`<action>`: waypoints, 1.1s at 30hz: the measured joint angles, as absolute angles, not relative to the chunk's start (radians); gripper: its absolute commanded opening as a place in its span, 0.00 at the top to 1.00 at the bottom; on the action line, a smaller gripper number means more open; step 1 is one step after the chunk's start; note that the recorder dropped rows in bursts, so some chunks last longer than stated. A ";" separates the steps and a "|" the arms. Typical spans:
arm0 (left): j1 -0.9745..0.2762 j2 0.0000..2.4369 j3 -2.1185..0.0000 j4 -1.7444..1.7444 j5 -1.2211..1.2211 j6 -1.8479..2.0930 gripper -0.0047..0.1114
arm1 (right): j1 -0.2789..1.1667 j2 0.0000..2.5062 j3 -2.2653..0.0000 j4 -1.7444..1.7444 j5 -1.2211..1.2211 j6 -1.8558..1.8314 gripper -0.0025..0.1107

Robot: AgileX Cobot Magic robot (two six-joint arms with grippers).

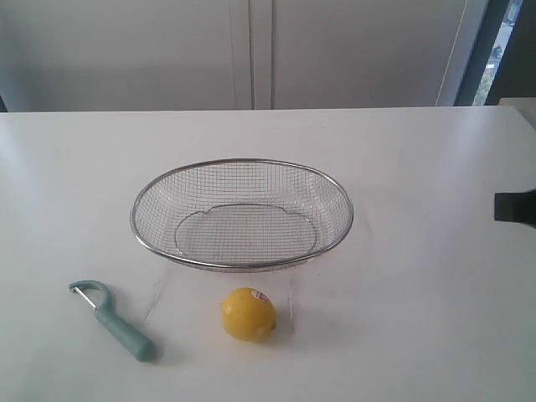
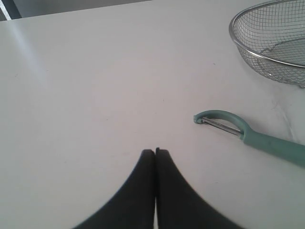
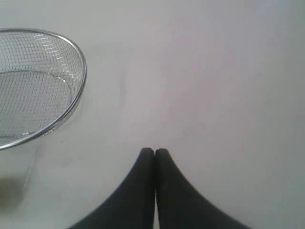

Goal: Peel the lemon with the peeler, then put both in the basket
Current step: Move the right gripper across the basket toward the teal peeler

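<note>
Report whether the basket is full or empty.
Empty. Only bare mesh shows inside the basket; the lemon and the peeler lie outside it.

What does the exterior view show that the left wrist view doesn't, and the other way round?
Only the exterior view shows the lemon with its small sticker, and the basket as a whole oval. Only the left wrist view shows the left gripper, its dark fingers pressed together. Both show the teal peeler lying on the white table, and both show the basket, though the wrist view catches just part of it.
</note>
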State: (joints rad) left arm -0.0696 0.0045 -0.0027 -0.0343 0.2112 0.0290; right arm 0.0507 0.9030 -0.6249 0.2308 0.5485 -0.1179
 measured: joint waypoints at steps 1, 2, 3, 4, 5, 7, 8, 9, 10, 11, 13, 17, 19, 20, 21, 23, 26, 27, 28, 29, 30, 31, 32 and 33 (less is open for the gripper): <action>-0.070 0.005 -0.003 -0.034 0.211 0.029 0.96 | 0.057 0.919 -0.638 0.231 0.566 -0.127 0.98; -0.070 0.005 -0.003 -0.034 0.211 0.029 0.96 | 0.063 0.931 -0.649 0.231 0.579 -0.136 0.98; -0.070 0.005 -0.003 -0.034 0.211 0.029 0.96 | 0.081 0.959 -0.678 0.233 0.613 -0.154 0.98; -0.070 0.005 -0.003 -0.034 0.211 0.029 0.96 | 0.089 0.969 -0.692 0.233 0.625 -0.160 0.98; -0.070 0.005 -0.003 -0.034 0.211 0.029 0.96 | 0.106 0.992 -0.718 0.233 0.650 -0.170 0.98; -0.070 0.005 -0.003 -0.034 0.211 0.029 0.96 | 0.133 1.022 -0.757 0.233 0.690 -0.189 0.98; -0.070 0.005 -0.003 -0.034 0.211 0.029 0.96 | 0.140 1.033 -0.771 0.233 0.700 -0.194 0.98; -0.070 0.005 -0.003 -0.034 0.211 0.029 0.96 | 0.158 1.051 -0.792 0.233 0.711 -0.210 0.98; -0.070 0.005 -0.003 -0.034 0.211 0.029 0.96 | 0.172 1.069 -0.815 0.233 0.724 -0.222 0.98; -0.070 0.005 -0.003 -0.034 0.211 0.029 0.96 | 0.180 1.079 -0.826 0.233 0.732 -0.227 0.98; -0.070 0.005 -0.003 -0.034 0.211 0.029 0.96 | 0.203 1.110 -0.859 0.233 0.755 -0.242 0.98; -0.070 0.005 -0.003 -0.034 0.211 0.029 0.96 | 0.262 1.181 -0.929 0.233 0.807 -0.278 0.98; -0.070 0.005 -0.003 -0.034 0.211 0.029 0.96 | 0.291 1.213 -0.956 0.233 0.827 -0.283 0.98; -0.070 0.005 -0.003 -0.034 0.211 0.029 0.96 | 0.302 1.225 -0.967 0.233 0.834 -0.292 0.98; -0.070 0.005 -0.003 -0.034 0.211 0.029 0.96 | 0.312 1.237 -0.975 0.233 0.836 -0.296 0.98; -0.070 0.005 -0.003 -0.034 0.211 0.029 0.96 | 0.333 1.258 -0.993 0.233 0.840 -0.299 0.98; -0.070 0.005 -0.003 -0.034 0.211 0.029 0.96 | 0.383 1.303 -1.043 0.233 0.852 -0.299 0.98; -0.070 0.005 -0.003 -0.034 0.211 0.029 0.96 | 0.397 1.315 -1.053 0.233 0.853 -0.299 0.98; -0.070 0.005 -0.003 -0.034 0.211 0.029 0.96 | 0.412 1.328 -1.067 0.233 0.855 -0.299 0.98; -0.070 0.005 -0.003 -0.034 0.211 0.029 0.96 | 0.428 1.342 -1.081 0.233 0.855 -0.299 0.98; -0.070 0.005 -0.003 -0.034 0.211 0.029 0.96 | 0.441 1.353 -1.094 0.233 0.855 -0.299 0.98; -0.070 0.005 -0.003 -0.034 0.211 0.029 0.96 | 0.457 1.369 -1.110 0.233 0.855 -0.299 0.98; -0.070 0.005 -0.003 -0.034 0.211 0.029 0.96 | 0.474 1.385 -1.127 0.233 0.855 -0.299 0.98; -0.070 0.005 -0.003 -0.034 0.211 0.029 0.96 | 0.492 1.403 -1.145 0.233 0.855 -0.299 0.98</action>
